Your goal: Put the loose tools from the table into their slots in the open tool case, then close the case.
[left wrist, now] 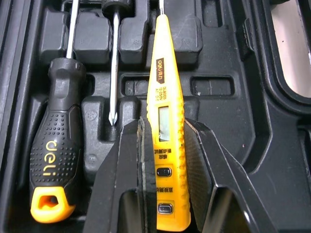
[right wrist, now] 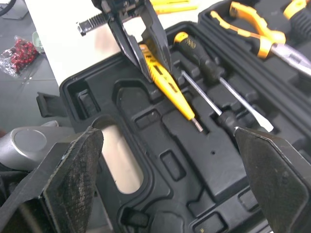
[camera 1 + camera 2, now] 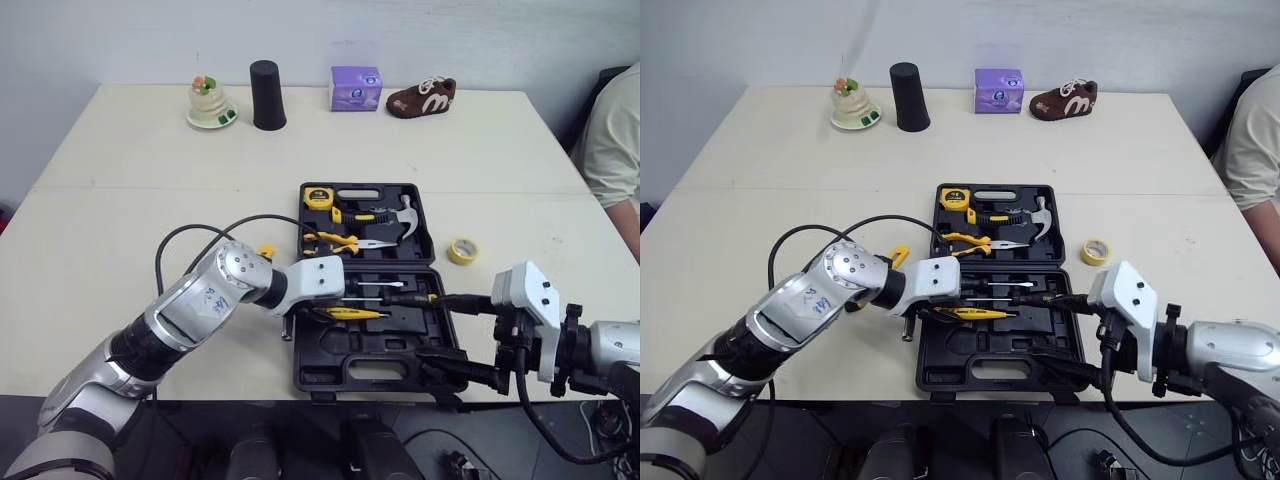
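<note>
The black tool case (image 3: 372, 342) lies open in the middle of the table. Its far half holds a tape measure (image 3: 318, 197), pliers (image 3: 340, 241) and a hammer (image 3: 400, 215). Two screwdrivers (image 1: 53, 155) sit in slots in the near half. My left gripper (image 1: 163, 127) is shut on a yellow tester pen (image 1: 165, 97), held low over the near half beside the screwdrivers. My right gripper (image 2: 167, 141) stands wide open at the case's near right side, with nothing between its fingers. A yellow tape roll (image 3: 462, 250) lies on the table right of the case. A small yellow tool (image 3: 898, 257) lies left of it.
Along the far edge of the table stand a glass dish with an ornament (image 3: 210, 105), a black cup (image 3: 267, 95), a purple box (image 3: 356, 88) and a brown shoe (image 3: 421, 98). A person's arm (image 3: 615, 140) shows at the right edge.
</note>
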`<state>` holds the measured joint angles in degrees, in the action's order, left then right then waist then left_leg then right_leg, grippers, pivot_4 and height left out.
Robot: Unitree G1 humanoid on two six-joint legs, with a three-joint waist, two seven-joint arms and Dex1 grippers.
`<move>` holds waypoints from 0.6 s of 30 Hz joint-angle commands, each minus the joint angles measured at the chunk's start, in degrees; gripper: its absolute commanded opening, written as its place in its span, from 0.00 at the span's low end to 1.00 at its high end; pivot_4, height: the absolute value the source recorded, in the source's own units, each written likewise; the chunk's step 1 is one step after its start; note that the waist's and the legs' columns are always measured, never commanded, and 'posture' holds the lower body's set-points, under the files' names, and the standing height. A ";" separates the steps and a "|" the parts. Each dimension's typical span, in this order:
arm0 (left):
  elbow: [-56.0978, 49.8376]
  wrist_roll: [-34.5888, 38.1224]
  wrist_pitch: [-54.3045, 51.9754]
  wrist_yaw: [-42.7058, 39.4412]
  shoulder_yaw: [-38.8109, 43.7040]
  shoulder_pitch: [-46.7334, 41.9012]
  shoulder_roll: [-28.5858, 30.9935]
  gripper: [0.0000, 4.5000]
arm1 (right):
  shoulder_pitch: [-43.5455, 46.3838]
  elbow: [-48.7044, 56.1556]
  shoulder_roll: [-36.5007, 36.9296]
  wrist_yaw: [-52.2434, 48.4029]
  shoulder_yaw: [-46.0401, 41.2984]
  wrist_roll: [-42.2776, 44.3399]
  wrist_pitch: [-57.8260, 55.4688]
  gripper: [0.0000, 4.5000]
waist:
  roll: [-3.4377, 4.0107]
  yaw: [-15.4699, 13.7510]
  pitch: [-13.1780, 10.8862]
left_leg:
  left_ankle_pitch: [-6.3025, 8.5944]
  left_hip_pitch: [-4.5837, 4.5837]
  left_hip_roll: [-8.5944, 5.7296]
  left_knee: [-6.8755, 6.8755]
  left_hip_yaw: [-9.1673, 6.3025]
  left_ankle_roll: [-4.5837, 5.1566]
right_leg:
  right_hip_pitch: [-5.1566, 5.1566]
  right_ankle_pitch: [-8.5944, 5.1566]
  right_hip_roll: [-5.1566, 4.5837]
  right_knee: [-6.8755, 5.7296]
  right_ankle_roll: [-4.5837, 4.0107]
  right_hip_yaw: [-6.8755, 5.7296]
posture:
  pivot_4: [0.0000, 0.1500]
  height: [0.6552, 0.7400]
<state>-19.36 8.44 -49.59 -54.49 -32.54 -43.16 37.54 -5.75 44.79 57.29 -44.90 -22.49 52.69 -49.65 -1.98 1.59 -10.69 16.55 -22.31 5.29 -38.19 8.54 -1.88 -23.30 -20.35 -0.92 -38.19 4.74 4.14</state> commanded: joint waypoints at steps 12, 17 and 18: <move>6.46 11.37 12.58 -7.25 14.95 7.39 -5.16 0.78 | -1.24 1.21 -0.18 0.22 -1.96 -0.39 3.10 1.00 | 0.03 0.06 0.01 | -0.02 0.03 0.08 -0.04 0.01 -0.02 | 0.00 -0.01 0.07 -0.09 -0.01 -0.01 | 1.00 0.88; 11.52 12.05 8.09 -3.23 16.13 6.36 -10.25 0.32 | -1.42 0.95 0.30 -0.15 -1.78 -0.94 3.58 1.00 | 0.02 -0.02 0.01 | -0.01 -0.01 0.02 -0.15 -0.04 0.02 | 0.02 0.01 0.04 -0.12 0.01 -0.02 | 1.00 0.88; 11.83 11.52 7.17 -2.82 15.56 6.03 -10.25 0.24 | -1.49 0.94 0.25 -0.20 -1.67 -1.13 3.63 1.00 | 0.02 0.01 0.01 | -0.01 -0.01 0.02 -0.13 -0.03 0.02 | 0.01 0.01 0.04 -0.12 0.02 0.00 | 1.00 0.88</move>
<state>-7.16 19.56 -41.59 -57.91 -17.89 -35.91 27.48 -7.17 44.87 57.25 -44.78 -22.92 51.72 -47.16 -1.96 1.60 -10.68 16.55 -22.32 5.32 -38.30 8.50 -1.86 -23.29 -20.34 -0.87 -38.31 4.76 4.13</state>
